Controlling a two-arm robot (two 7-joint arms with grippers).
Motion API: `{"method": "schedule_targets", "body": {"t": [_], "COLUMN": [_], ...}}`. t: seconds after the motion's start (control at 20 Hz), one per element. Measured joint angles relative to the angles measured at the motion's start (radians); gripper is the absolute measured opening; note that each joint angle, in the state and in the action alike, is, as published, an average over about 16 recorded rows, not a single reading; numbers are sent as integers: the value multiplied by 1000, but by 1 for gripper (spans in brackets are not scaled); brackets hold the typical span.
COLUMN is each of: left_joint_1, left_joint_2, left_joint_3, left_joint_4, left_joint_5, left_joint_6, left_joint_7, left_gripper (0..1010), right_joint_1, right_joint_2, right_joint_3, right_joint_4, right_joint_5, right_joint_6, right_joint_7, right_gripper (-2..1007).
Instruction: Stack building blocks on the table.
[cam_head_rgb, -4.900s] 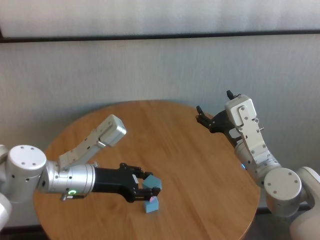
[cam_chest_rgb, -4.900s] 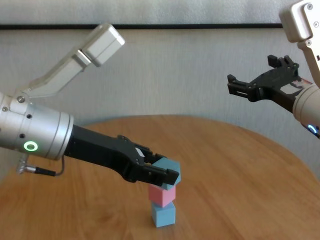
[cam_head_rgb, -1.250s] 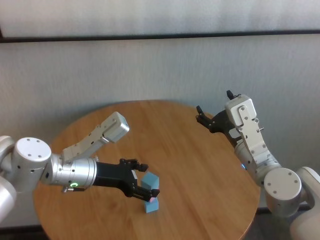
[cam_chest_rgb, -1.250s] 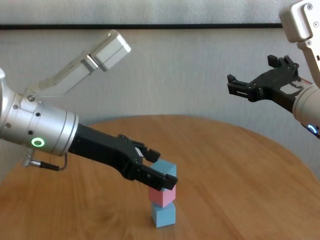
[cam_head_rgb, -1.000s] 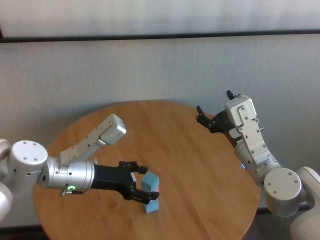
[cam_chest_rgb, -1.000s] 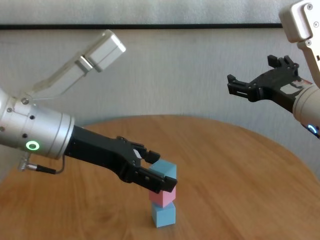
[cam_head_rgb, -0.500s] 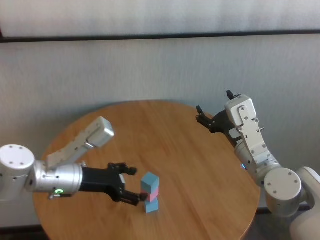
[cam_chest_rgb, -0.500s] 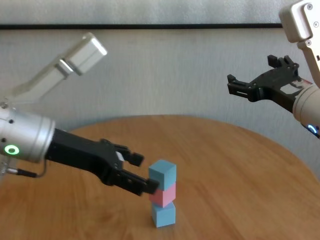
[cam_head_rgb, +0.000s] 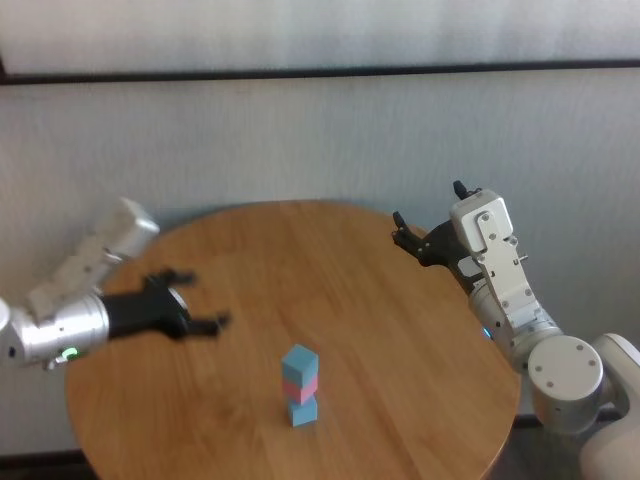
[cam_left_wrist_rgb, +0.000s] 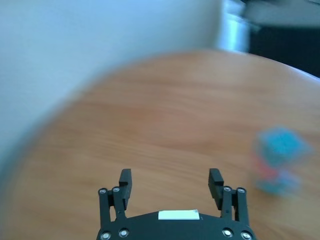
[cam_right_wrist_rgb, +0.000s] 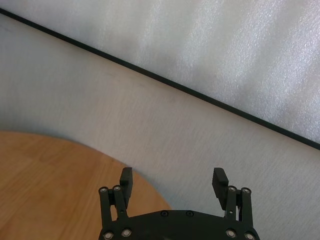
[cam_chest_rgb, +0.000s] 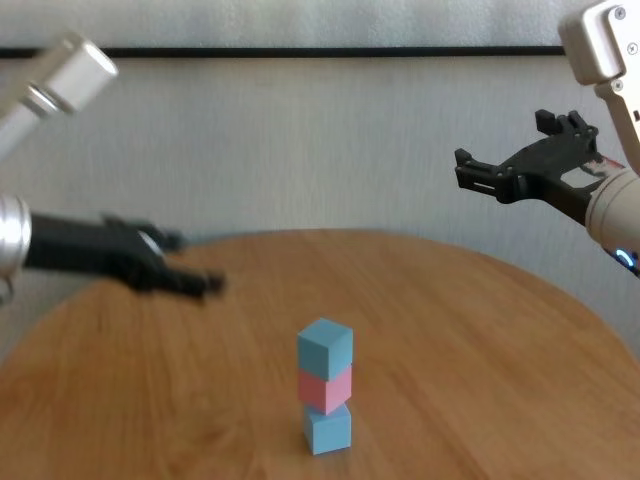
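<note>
Left gripper (cam_head_rgb: 195, 300) jaws wide apart, nothing in them, hanging over the left side of the worktop (cam_head_rgb: 370, 340), well apart from the blocks. We read that as clearance so the stack isn't knocked. Right gripper (cam_chest_rgb: 510, 165) also spread wide and empty, parked high off the worktop's far right edge, idle. Building blocks (cam_chest_rgb: 326, 385) sit as one upright column near the front middle: top blue block (cam_chest_rgb: 325, 347) on pink block (cam_chest_rgb: 326, 388) on bottom blue block (cam_chest_rgb: 327, 428), bottom one turned slightly off the others. We judge the stack done. Nothing else on the worktop, nothing near the column; plain wall (cam_head_rgb: 320, 140) behind.
</note>
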Motion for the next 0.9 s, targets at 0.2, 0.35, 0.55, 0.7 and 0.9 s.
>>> {"method": "schedule_targets", "body": {"t": [0.2, 0.35, 0.55, 0.7, 0.9], "left_joint_1": [65, 119, 181, 209, 227], "left_joint_2": [-7, -20, -45, -61, -76], "left_joint_3": [-75, -131, -191, -217, -235], "left_joint_4": [-47, -90, -140, -161, -176], "left_joint_5": [8, 16, 34, 47, 59], "left_joint_6": [-69, -121, -181, -206, -218], "left_joint_7": [161, 287, 421, 482, 527], "left_gripper": [1002, 1002, 1002, 1002, 1002], "right_joint_1": [0, 0, 0, 0, 0], "right_joint_2": [0, 0, 0, 0, 0], "right_joint_3": [0, 0, 0, 0, 0], "right_joint_4": [0, 0, 0, 0, 0], "right_joint_5": [0, 0, 0, 0, 0], "right_joint_6": [0, 0, 0, 0, 0], "right_joint_7": [0, 0, 0, 0, 0], "right_gripper": [1005, 1005, 1005, 1005, 1005]}}
